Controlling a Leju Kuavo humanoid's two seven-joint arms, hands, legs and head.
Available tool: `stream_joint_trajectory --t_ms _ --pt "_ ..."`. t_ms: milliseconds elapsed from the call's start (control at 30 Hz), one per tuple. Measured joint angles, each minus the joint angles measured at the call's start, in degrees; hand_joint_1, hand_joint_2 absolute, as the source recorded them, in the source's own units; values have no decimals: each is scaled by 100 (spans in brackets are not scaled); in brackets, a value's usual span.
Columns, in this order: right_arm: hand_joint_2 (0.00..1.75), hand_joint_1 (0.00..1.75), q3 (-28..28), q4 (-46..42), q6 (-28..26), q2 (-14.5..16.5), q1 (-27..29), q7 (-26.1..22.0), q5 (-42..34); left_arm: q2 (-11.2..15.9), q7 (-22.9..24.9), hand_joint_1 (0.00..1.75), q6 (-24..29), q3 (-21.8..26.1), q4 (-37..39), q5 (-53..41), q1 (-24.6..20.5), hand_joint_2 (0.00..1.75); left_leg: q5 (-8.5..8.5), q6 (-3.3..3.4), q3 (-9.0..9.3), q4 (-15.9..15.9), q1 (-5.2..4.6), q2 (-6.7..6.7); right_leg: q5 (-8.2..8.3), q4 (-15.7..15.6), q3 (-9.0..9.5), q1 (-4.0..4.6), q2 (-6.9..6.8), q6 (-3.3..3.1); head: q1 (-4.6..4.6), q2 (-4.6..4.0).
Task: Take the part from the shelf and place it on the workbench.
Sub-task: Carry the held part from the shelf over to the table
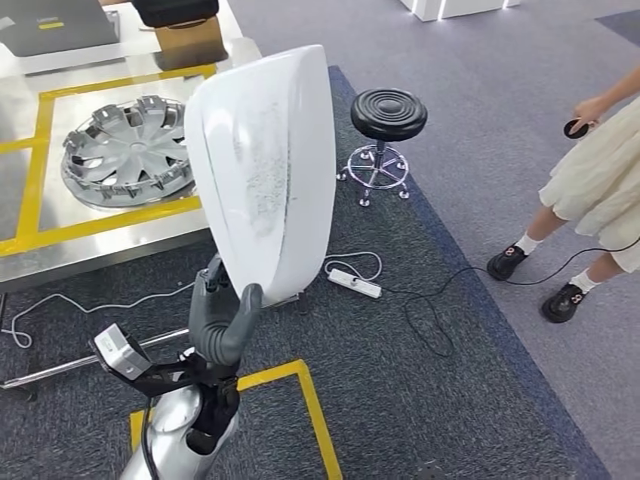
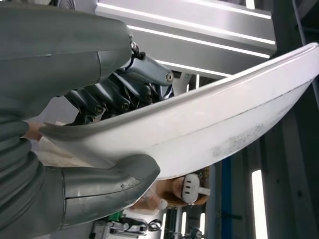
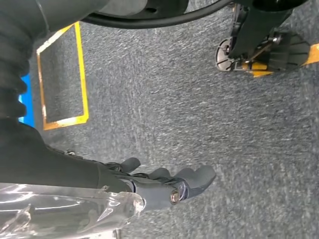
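My left hand is clamped on the lower edge of the white part; in the left wrist view I see the thick thumb pressed against one face of the shell and the darker fingers closed on the other, so the edge is pinched between them; the part rises straight up from that hand, its curved white face towards me, with a grey scuffed patch near the middle. Beyond and to the left of the hand lies the steel workbench with yellow tape lines and a silver wheel cover on it; the part is held in the air, apart from the bench. My right hand hangs over grey carpet, fingers loosely extended and slightly apart, holding nothing. To the right of the part stand a black stool and a person.
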Motion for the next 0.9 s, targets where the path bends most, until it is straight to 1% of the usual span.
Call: stream_joint_trajectory --t_ms 67,100,133,167,200,233,267,300,333,367,400,433,467,500,533,567,600,633,667,700,733,767,800,833,867,900 --pt "175 0 1 -1 -208 0 12 204 138 -7 0 175 5 15 -6 7 14 175 17 89 -6 -4 1 -1 -10 -7 -6 -16 -6 63 1 -1" --pt "175 0 8 -1 -340 1 16 337 222 -15 0 175 9 17 -7 11 16 175 28 128 -1 -13 7 1 -79 85 -48 -22 -19 93 18 -1" --pt "175 0 16 -1 -457 2 17 451 288 -22 0 175 13 17 -7 15 16 175 37 162 4 -22 16 3 -209 298 -147 -25 -31 117 32 -1" --pt "175 0 23 -1 -553 3 17 543 332 -27 0 175 17 17 -7 19 18 175 38 184 5 -23 15 3 -383 622 -296 -26 -44 135 51 -1" --pt "175 0 32 -1 -631 4 17 623 379 -30 0 175 21 17 -7 21 21 175 37 199 4 -23 11 -1 -568 1013 -477 -27 -49 147 66 -1" --pt "175 0 45 -1 -698 4 19 705 432 -29 0 175 26 19 -7 27 24 175 37 205 3 -23 7 -12 -700 1358 -637 -28 -49 153 69 -1" --pt "175 0 63 -1 -780 4 24 807 493 -28 1 175 35 19 -7 39 27 175 37 206 3 -22 4 -33 -742 1554 -728 -27 -49 155 71 -1" --pt "175 0 88 -1 -867 4 30 913 557 -28 1 175 43 16 -7 53 29 175 37 205 6 -21 2 -64 -679 1544 -718 -27 -47 150 73 -1" --pt "175 0 116 -1 -938 4 35 1001 604 -29 2 175 52 14 -7 67 29 175 38 202 10 -21 2 -106 -525 1311 -596 -28 -36 138 73 -1" --pt "175 0 141 -1 -989 4 38 1067 635 -31 3 175 64 12 -7 79 29 175 39 196 17 -20 3 -153 -333 933 -396 -30 2 122 75 -1" --pt "175 0 161 -2 -1016 4 39 1107 653 -32 4 175 75 10 -7 88 28 175 37 178 15 -14 -6 -199 -196 530 -182 -38 86 102 74 -1" --pt "175 0 175 -2 -1030 4 38 1130 661 -32 4 175 87 8 -7 95 27 175 40 151 9 -8 -11 -246 -108 223 -17 -43 152 85 72 -1" --pt "175 0 186 -3 -1043 4 37 1144 666 -32 5 175 100 6 -8 100 27 175 48 119 -2 -6 -10 -285 -83 51 78 -42 204 69 70 -1" --pt "175 0 193 -3 -1052 4 35 1151 666 -31 8 175 108 5 -8 104 27 175 60 80 -14 -9 -6 -323 -99 -2 108 -35 220 45 68 -1" --pt "175 0 200 -3 -1058 5 35 1153 665 -30 10 175 113 4 -9 104 27 175 75 43 -20 -22 7 -361 -86 -5 109 -27 179 17 67 -1" --pt "175 0 207 -3 -1061 6 34 1154 664 -28 13 175 114 5 -14 104 28 175 72 11 -25 -23 16 -363 -74 -17 114 -27 137 -20 68 -1" --pt "175 0 212 -4 -1062 7 32 1154 662 -25 15 175 114 4 -20 104 27 175 24 -22 -55 29 15 -324 -61 -33 121 -34 92 -59 55 -1" --pt "175 0 215 -4 -1063 8 30 1154 661 -22 16 175 114 3 -26 104 26 175 -84 -51 -131 185 12 -258 -51 -52 128 -45 43 -94 37 -1" --pt "175 0 218 -5 -1063 9 30 1153 658 -17 17 175 115 1 -31 104 26 175 -245 -75 -266 460 11 -172 -48 -61 132 -50 -10 -119 19 -1" --pt "175 0 219 -5 -1064 9 33 1152 653 -14 18 175 117 -1 -33 104 26 175 -427 -96 -447 819 9 -109 -52 -63 131 -48 -62 -136 2 -1" --pt "175 0 220 -5 -1064 9 38 1153 648 -11 19 175 120 -2 -33 104 28 175 -571 -111 -626 1176 12 -81 -56 -63 130 -47 -120 -145 -3 -1" --pt "175 0 219 -5 -1064 9 42 1153 643 -9 20 175 123 -2 -33 105 33 175 -628 -120 -752 1414 13 -68 -60 -62 130 -46 -181 -148 -3 -1" --pt "175 0 219 -5 -1064 9 42 1154 641 -8 20 175 125 -2 -33 108 36 175 -579 -124 -785 1464 14 -59 -65 -62 131 -46 -241 -147 -4 -1" --pt "175 0 219 -5 -1063 9 40 1154 641 -7 20 175 125 -2 -33 110 39 175 -434 -122 -711 1307 14 -35 -71 -62 137 -46 -299 -142 -4 -1" --pt "175 0 219 -5 -1063 9 37 1153 641 -8 20 175 125 -2 -34 112 40 175 -240 -115 -548 992 14 26 -79 -61 147 -47 -356 -131 -4 -1" --pt "175 0 220 -5 -1062 9 36 1153 641 -8 20 175 125 -2 -34 113 37 175 -74 -110 -350 619 6 165 -92 -57 159 -34 -405 -110 -10 -1"
